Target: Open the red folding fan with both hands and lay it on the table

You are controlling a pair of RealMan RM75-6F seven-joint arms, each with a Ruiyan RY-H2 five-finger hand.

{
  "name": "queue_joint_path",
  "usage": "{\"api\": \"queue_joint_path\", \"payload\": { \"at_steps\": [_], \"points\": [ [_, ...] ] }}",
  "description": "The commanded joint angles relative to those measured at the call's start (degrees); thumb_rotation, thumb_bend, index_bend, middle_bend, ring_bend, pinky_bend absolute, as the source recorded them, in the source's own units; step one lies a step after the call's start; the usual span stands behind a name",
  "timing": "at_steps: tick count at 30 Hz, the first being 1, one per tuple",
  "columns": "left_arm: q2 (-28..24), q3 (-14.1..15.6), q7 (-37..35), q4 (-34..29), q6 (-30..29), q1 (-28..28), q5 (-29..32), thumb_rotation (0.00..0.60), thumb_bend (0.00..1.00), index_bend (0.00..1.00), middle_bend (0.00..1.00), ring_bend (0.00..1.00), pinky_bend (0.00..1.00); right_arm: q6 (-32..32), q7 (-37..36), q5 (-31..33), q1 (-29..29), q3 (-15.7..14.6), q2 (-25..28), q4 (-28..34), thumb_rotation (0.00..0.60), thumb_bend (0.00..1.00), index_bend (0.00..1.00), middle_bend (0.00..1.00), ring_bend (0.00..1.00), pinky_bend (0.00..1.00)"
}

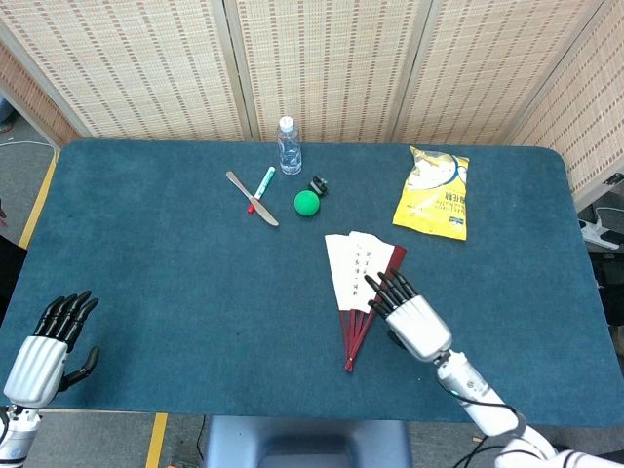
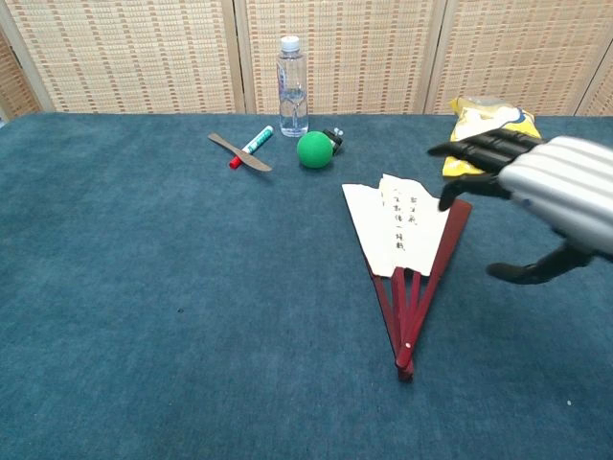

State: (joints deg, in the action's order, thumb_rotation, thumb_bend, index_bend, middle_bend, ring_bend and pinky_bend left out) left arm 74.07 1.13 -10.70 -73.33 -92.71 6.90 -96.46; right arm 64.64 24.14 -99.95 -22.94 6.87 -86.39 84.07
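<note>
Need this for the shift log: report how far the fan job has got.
Done: nothing firm; the red fan lies partly spread on the table. In hand: the right hand, fingers apart, hovers over the fan, holding nothing. Left: the left hand waits at the table edge; gripping, full opening, laying down.

On the worktop [image 1: 175,283] the fan [image 1: 359,283] lies right of centre with the right robot hand [image 1: 409,312] over its right edge, behind it the ball [image 1: 306,202], bottle [image 1: 289,146], marker [image 1: 261,188] and knife [image 1: 251,198], the snack bag [image 1: 434,192] back right, the left robot hand [image 1: 49,336] at the front-left corner.
</note>
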Motion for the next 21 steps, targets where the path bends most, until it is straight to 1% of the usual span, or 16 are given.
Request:
{"api": "queue_joint_path", "payload": {
  "at_steps": [1,5,10,17,21],
  "points": [
    [-0.3,-0.1,-0.5,-0.1,0.3,0.1,0.3,0.6,0.46,0.0,0.0,0.0,0.06,-3.1,2.5,2.3,-3.2,0.9,-3.7,-3.8,0.599,0.18,0.32,0.0,0.0,0.0],
    [-0.8,-0.4,-1.2,-0.3,0.1,-0.1,0.9,0.6,0.46,0.0,0.0,0.0,0.06,-1.8,1.5,2.6,-3.1,-0.1,-2.8,-6.1,0.599,0.18,0.32,0.0,0.0,0.0],
    [-1.1,-0.4,-1.4,-0.6,-0.1,-0.1,0.8,0.6,0.46,0.0,0.0,0.0,0.06,-3.2,0.8,4.9,-3.9,-0.5,-3.1,-9.8,0.6,0.18,0.32,0.0,0.0,0.0],
    [-1.1,-0.7,-0.9,-0.7,1.0,0.0,2.0,0.6,0.46,0.0,0.0,0.0,0.06,-4.0,-1.7,7.2,-5.7,-0.6,-7.6,-16.8,0.6,0.18,0.34,0.0,0.0,0.0],
    [-1.1,-0.9,-0.8,-0.5,1.0,-0.1,2.3,0.6,0.46,0.0,0.0,0.0,0.06,-3.4,-2.9,7.3,-6.6,-0.9,-10.8,-21.0,0.6,0.24,0.37,0.0,0.0,0.0]
  ]
}}
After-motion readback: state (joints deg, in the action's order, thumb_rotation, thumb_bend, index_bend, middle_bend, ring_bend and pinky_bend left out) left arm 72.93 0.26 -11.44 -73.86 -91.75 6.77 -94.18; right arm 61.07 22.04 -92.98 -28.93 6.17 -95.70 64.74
